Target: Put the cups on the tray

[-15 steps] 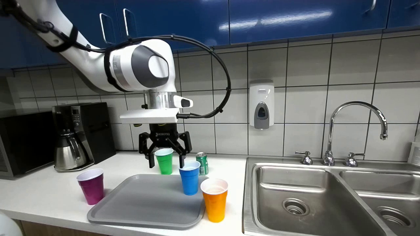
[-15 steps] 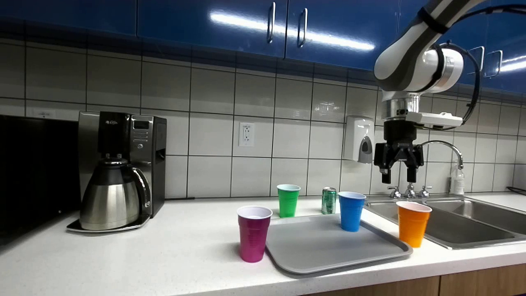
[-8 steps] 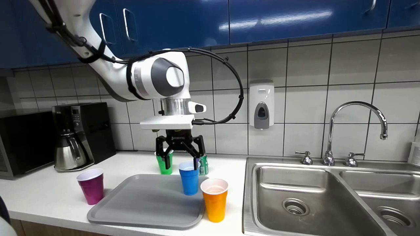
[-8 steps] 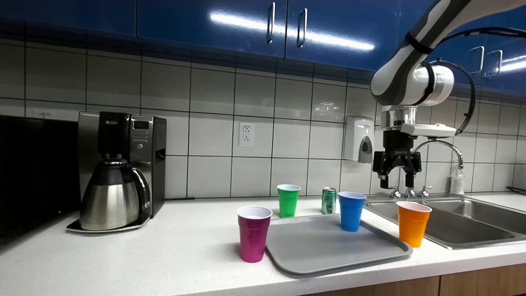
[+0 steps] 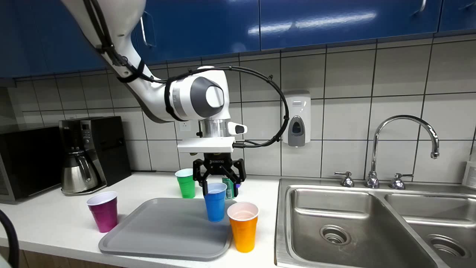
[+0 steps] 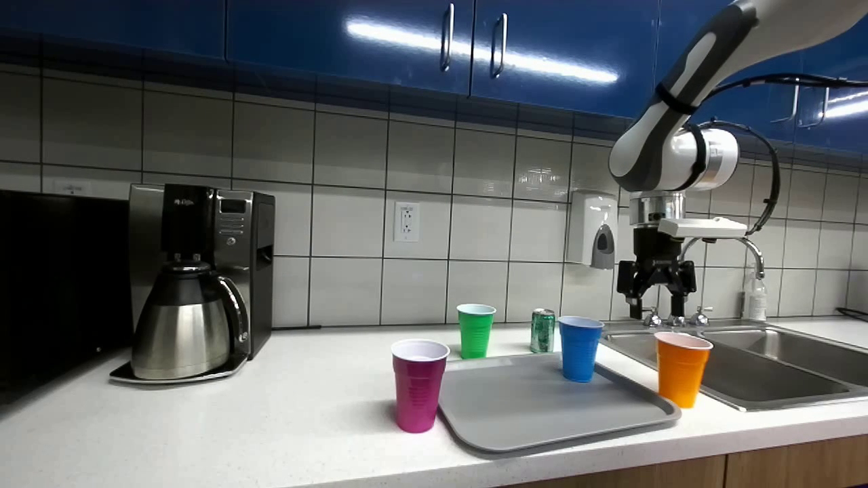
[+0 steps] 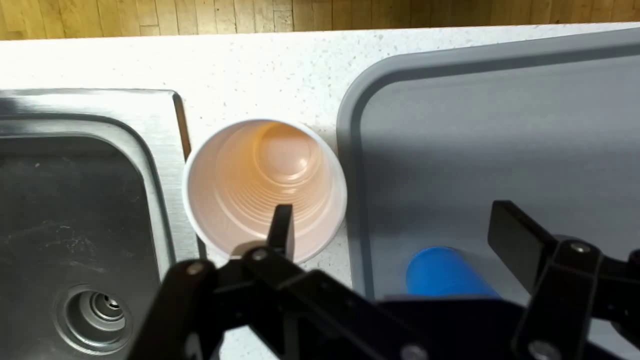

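turn next, most likely, to the tapered orange plastic cup with the white inside (image 5: 243,227), upright on the white speckled table (image 6: 237,427) between the steel sink (image 5: 323,210) and the flat grey rectangular tray (image 5: 167,230), just beside its rim. count the tapered blue plastic cup (image 6: 580,350) as done, upright on the tray near a corner; leave for later the tapered purple plastic cup (image 6: 419,388), on the table just beside one edge, and the tapered green plastic cup (image 6: 475,333), on the table behind. note the black two-fingered hand (image 6: 656,308), above the cups, spread wide and gripping nothing, with one finger (image 7: 281,223) in line with the orange cup's mouth in the wrist view. expect little weight, judging by thin walls and a seemingly empty inside. expect smooth, springy sides too, probably quick to dent or slide under a hard squeeze, and a narrow foot, easy to tip. take hold around the outside just below the lip, pressing gently; or, given too tight a fit, pinch a single wall.
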`<action>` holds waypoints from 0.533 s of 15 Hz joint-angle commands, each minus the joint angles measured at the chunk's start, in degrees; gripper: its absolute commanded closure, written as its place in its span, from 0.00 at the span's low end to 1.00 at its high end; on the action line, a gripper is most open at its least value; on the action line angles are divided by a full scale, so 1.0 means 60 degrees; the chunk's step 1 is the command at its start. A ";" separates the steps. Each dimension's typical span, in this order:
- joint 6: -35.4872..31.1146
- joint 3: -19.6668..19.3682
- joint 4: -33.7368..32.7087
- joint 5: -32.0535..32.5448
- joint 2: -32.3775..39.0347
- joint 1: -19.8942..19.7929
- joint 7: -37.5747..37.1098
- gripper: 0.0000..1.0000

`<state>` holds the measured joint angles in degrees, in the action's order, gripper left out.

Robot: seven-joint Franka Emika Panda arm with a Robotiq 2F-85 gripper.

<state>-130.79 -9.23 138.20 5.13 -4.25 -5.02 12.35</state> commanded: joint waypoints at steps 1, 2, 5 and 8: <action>-0.0061 0.0039 -0.0475 0.0327 0.0582 -0.0216 0.0160 0.00; -0.0072 0.0037 -0.0524 0.0413 0.0692 -0.0235 0.0150 0.00; -0.0137 0.0013 -0.0631 0.0642 0.0999 -0.0265 0.0117 0.00; -0.0228 -0.0004 -0.0726 0.0769 0.1256 -0.0283 0.0097 0.00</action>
<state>-131.68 -9.67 135.72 8.38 1.20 -5.57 12.35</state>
